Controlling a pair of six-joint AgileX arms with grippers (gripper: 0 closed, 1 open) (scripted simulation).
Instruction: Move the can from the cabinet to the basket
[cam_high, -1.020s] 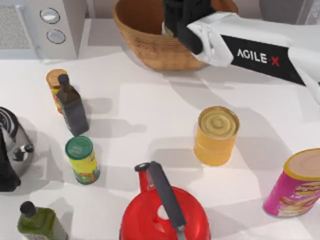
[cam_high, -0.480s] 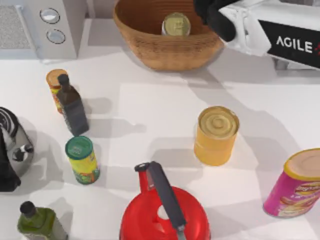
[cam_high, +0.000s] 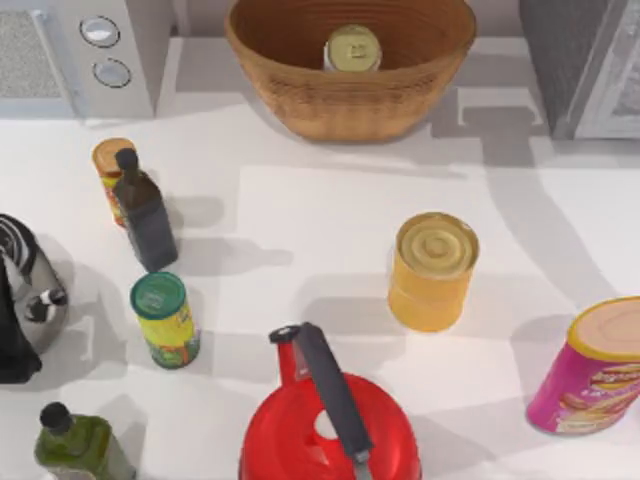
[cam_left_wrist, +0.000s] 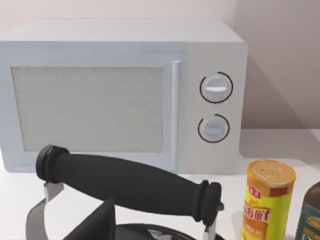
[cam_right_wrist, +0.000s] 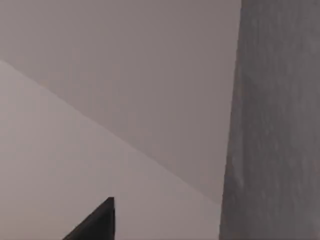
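The can stands upright inside the basket at twelve o'clock, apart from the cabinet at two o'clock. The move looks complete. I cannot tell either end effector's state.

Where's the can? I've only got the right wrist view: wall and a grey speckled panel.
Observer: The can stands upright inside the basket, toward the far wall of it.
Operator: Anything on it?
Observer: No. In the top view its round top is bare and nothing touches it.
Operator: And that grey panel?
Observer: That's the cabinet, at the table's far right corner, just right of the basket. At the other far corner is a microwave, which the left wrist view faces over a kettle handle.
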